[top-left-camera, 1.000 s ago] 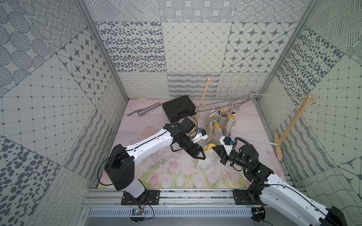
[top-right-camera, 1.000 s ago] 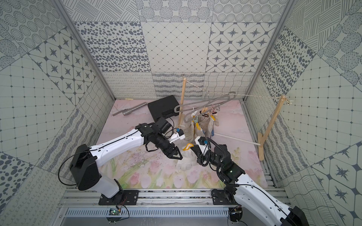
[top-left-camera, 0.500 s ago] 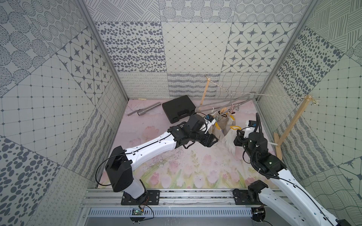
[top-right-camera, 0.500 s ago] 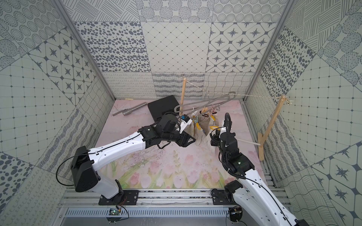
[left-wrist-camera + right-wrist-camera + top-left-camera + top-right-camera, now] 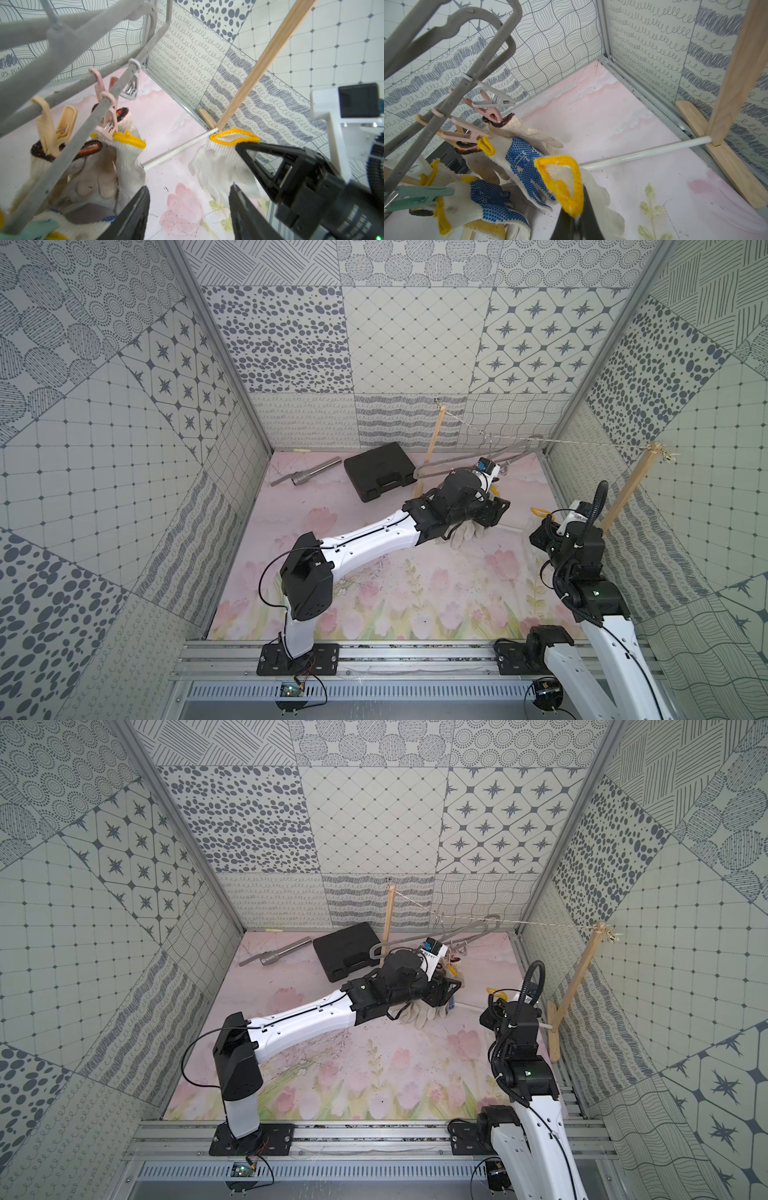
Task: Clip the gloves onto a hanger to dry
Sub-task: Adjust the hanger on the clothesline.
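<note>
Two loose items lie at the far left of the surface [image 5: 415, 572]: a metal pipe tool [image 5: 309, 474] and, just beside it, a closed black case [image 5: 380, 470]. Next stands a wooden post [image 5: 432, 443]. It carries one end of a string [image 5: 582, 442] that runs across to a second post [image 5: 627, 485] by the right wall.

The grey hanger [image 5: 473, 456] hangs tilted from that string, its low end near the case. Several gloves [image 5: 517, 158] are pegged to it by their cuffs, with the fingers of the lowest trailing on the surface. One pale grey peg [image 5: 494, 100] hangs free.

The left end effector [image 5: 189, 207] sits close beside the pegged gloves, jaws apart, nothing between them. From above, its arm covers part of the hanger and most of the pegs.

Further right, the right end effector [image 5: 576, 220] is pinched together on the yellow cuff of a separate glove [image 5: 218, 170], held up apart from the hanger. A white rod [image 5: 643, 153] lies on the surface behind it, reaching the second post's foot.
</note>
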